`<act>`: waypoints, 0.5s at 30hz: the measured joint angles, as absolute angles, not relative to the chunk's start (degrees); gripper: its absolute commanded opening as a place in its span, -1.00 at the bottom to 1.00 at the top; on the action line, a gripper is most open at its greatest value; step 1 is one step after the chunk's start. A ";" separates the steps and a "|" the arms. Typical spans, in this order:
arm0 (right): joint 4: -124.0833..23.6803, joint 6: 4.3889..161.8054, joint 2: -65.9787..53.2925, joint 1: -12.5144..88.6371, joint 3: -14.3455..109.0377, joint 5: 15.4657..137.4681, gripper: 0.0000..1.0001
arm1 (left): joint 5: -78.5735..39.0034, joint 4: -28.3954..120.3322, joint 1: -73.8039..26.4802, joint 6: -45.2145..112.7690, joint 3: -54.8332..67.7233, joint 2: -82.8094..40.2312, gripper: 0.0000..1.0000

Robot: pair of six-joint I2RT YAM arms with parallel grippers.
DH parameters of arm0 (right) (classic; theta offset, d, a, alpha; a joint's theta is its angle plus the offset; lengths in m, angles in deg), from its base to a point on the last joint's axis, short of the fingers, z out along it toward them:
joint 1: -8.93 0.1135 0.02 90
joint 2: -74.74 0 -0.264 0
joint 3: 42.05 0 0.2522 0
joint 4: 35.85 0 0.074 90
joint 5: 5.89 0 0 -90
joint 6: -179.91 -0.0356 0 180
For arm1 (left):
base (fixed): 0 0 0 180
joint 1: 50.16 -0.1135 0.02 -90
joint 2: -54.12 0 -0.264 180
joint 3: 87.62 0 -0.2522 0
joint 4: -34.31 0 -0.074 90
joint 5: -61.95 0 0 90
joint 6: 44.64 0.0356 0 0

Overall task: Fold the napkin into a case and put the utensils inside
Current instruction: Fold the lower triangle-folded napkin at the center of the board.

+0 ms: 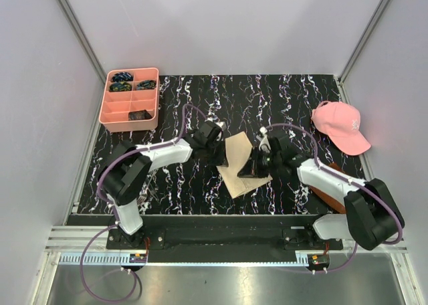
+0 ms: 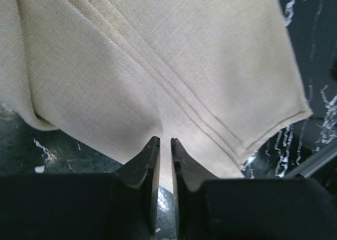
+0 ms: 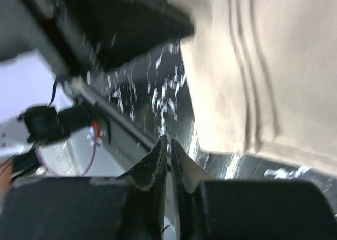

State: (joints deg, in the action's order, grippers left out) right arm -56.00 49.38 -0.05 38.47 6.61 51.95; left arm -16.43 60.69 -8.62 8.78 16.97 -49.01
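The left gripper is reaching low over the black marbled mat, its jaws standing only a thin slit apart. The napkin is lying straight ahead of those tips and spreading to both sides of them, with a hemmed edge running diagonally down into the slit. Pale cloth is showing between the jaws, but whether they are pinching it cannot be told. Low at the hem is, by my reading, the place to take or let go of a layer that is being folded over. To the left of the jaws the cloth is already lying doubled, so the case looks partly formed.

The right gripper is coming in from the opposite side, probably to hold its share of the same fold. Here the napkin is sitting ahead and to the right of the tips, just apart from them. These jaws are fully shut with nothing between them. Metal utensils are lying on the mat at the left.
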 measured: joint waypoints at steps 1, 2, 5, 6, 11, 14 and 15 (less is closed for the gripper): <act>-57.55 50.86 -0.59 37.88 8.92 53.26 -0.70 | -16.43 61.39 -8.62 8.80 16.64 -48.23 -0.57; -58.71 52.02 -1.53 37.62 10.67 54.26 -0.70 | -16.47 62.16 -8.67 8.87 16.33 -47.22 -0.56; -60.63 54.54 -7.52 37.29 15.33 56.40 -0.71 | -16.89 63.93 -8.69 8.98 14.82 -44.47 -0.56; -61.00 55.02 -9.95 37.29 16.33 56.64 -0.72 | -17.13 64.32 -8.80 9.02 14.28 -43.81 -0.56; -61.84 55.06 -17.99 39.33 17.03 59.95 -0.73 | -18.02 66.14 -9.82 9.06 13.88 -40.67 -0.43; -60.50 53.07 -20.15 43.24 16.57 60.97 -0.73 | -18.59 66.81 -11.66 9.15 14.67 -38.52 -0.30; -59.08 51.74 -20.31 44.55 16.18 60.95 -0.72 | -18.88 67.19 -12.14 9.19 14.96 -37.69 -0.28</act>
